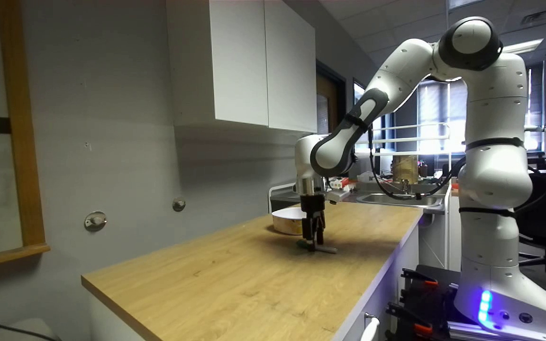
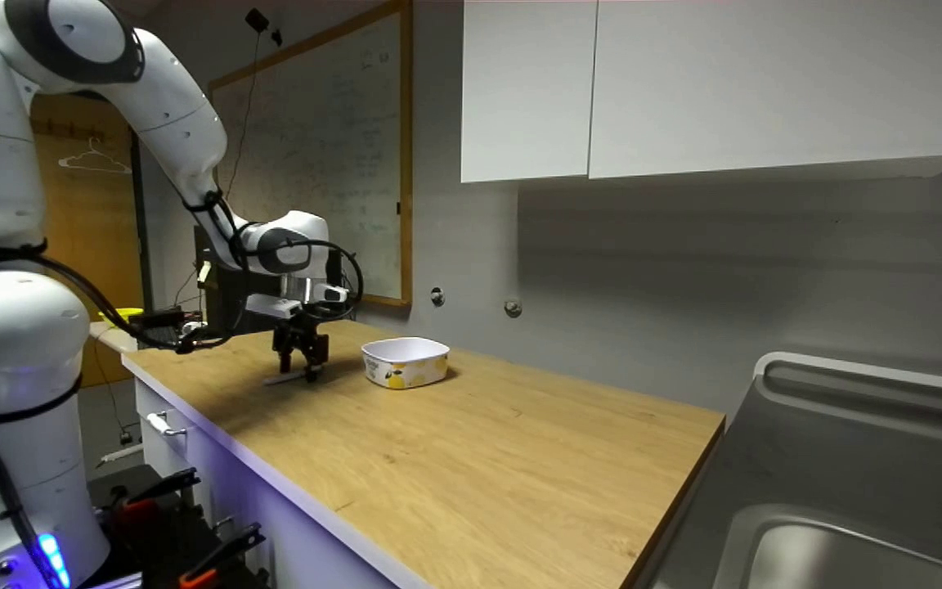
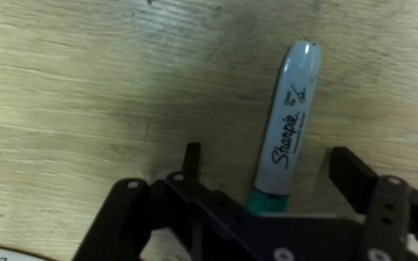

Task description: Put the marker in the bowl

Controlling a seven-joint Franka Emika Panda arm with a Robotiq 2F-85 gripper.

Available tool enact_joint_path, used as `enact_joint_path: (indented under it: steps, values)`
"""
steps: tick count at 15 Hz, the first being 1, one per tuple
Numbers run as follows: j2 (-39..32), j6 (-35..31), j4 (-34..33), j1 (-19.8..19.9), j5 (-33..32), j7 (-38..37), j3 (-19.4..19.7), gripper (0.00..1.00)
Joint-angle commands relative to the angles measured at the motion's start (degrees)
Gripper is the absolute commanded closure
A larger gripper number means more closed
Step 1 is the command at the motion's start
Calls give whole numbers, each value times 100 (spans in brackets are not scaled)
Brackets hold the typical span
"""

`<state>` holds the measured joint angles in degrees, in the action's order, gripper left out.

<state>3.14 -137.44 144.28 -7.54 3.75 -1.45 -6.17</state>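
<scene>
"What do you see up close?"

"I see my end effector. Its two black fingers are wide apart and point down."

"What's between them?"

"The marker! It lies flat on the table, with a gap on each side of it. It's pale gray with a green cap, and I can read the word Sharpie."

"Where's the bowl?"

"The bowl sits upright on the same table, near my end effector. It's white, with yellow fruit pictures on its side. The marker is outside it."

"And your arm?"

"In an exterior view, my big white arm bends at the top and reaches down to the table. A blue light glows low down on it."

"What's past the table?"

"A gray wall. In both exterior views, white cupboards hang up high on it. I see a whiteboard with a wood frame there too."

"And farthest away?"

"In an exterior view, a metal sink is past the table's end, and bright windows are way behind it."
</scene>
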Motion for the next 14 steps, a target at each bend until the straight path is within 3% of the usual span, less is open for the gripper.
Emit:
enact_joint_path:
  steps: [1, 8, 14]
  values:
    - [-124, 157, -192, 88, -103, -110, 11, 40]
    - [-98, 225, -278, 129, -111, -150, 8, 92]
    - [35, 260, -224, 60, -128, -258, -74, 89]
